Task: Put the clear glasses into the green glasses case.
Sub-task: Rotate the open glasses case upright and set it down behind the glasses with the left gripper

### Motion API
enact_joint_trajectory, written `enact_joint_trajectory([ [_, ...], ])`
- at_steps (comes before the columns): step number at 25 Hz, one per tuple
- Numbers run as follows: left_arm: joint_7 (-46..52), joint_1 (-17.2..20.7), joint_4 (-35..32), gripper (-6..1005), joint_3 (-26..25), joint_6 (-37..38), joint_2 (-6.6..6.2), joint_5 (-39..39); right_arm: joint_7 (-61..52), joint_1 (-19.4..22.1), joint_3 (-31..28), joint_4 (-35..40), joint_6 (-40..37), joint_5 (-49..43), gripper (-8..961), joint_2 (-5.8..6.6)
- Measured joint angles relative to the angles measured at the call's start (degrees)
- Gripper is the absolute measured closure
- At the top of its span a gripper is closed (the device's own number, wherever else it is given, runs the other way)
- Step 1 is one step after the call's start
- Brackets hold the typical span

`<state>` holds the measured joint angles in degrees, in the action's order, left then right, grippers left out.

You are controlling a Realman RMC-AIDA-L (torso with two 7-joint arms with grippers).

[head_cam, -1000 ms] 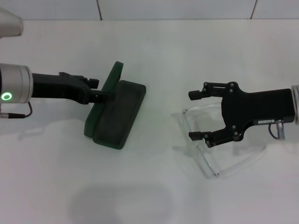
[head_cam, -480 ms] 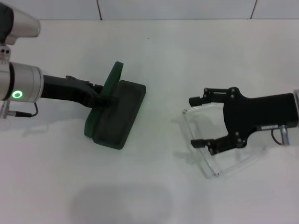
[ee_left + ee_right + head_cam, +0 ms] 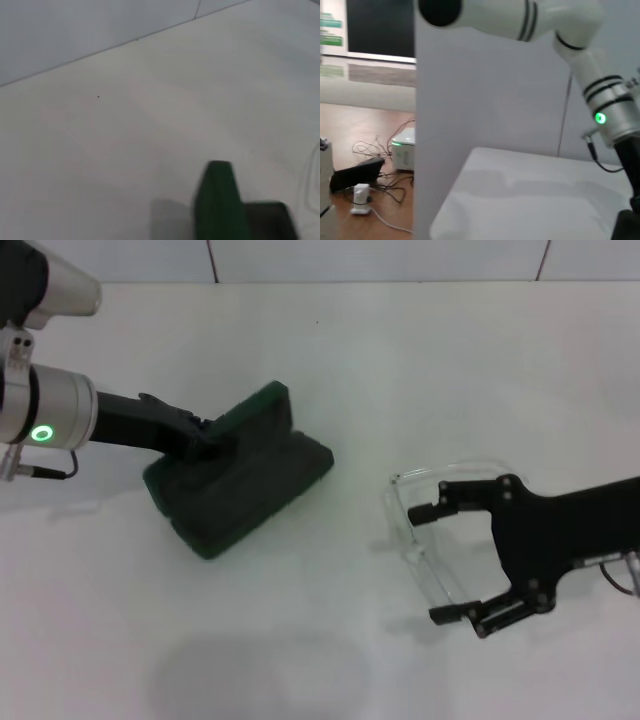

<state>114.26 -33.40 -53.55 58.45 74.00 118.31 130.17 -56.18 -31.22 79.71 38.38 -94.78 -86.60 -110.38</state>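
The work lies on a plain white table (image 3: 330, 360) whose far edge meets a pale tiled wall with thin dark seams. At the left of the head view the left arm reaches in, a green ring light glowing on its silver wrist. The left gripper (image 3: 208, 437) is at the far-left edge of the green glasses case (image 3: 240, 472), its black fingers closing on the raised lid, so far as the head view shows. The case sits open on the table, left of centre, lid tilted up toward the wall and the dark lining showing below it. No lettering on the case can be read here. In the left wrist view only a green edge of the case and a strip of the lining appear against the white tabletop.

To the right, well apart from the case, the clear glasses (image 3: 420, 530) lie on the table. The right gripper (image 3: 437, 563) is spread wide, released, one finger over the upper frame and the other near the lower end, grasping nothing.

The right wrist view looks past the table to a wooden floor with cables and small white boxes; a green sign there is too blurred to read.
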Motion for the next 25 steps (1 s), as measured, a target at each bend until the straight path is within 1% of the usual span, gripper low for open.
enact_joint_trajectory([
  [3,-2.16,-0.75,-0.13,692,0.00,-0.01,0.03,0.09,0.62,0.63,-0.24,0.21,-0.63,-0.05,68,-0.13],
  [5,-4.55,-1.35,-0.16,774,-0.01,-0.09,0.03,0.16,1.02,1.11,-0.38,0.17,-0.65,-0.39,69,-0.47],
  [9,-8.28,-3.48,-0.19,786,0.06,-0.65,0.06,0.14,3.18,2.32,-0.02,-0.36,-0.76,-1.32,69,-1.43],
  [12,-13.04,-6.15,0.58,792,1.29,-0.91,0.56,0.14,3.93,3.25,-0.06,-0.28,-0.84,-2.81,69,-2.43],
  [15,-15.00,-8.90,2.40,792,4.82,-2.84,1.01,0.27,4.04,3.80,-0.24,-0.61,-0.76,-3.17,69,-2.83],
  [17,-15.06,-10.45,3.62,792,8.25,-5.09,1.23,0.09,4.35,4.44,-0.47,-0.83,-0.64,-3.19,69,-3.08],
  [21,-15.32,-11.12,4.12,793,15.62,-9.36,1.33,-0.70,4.87,5.32,-0.82,-1.02,-0.56,-3.21,69,-3.54],
  [25,-15.41,-11.55,4.12,793,19.25,-10.34,1.37,-2.94,5.77,6.36,-0.82,-1.06,-0.57,-3.23,69,-3.68],
])
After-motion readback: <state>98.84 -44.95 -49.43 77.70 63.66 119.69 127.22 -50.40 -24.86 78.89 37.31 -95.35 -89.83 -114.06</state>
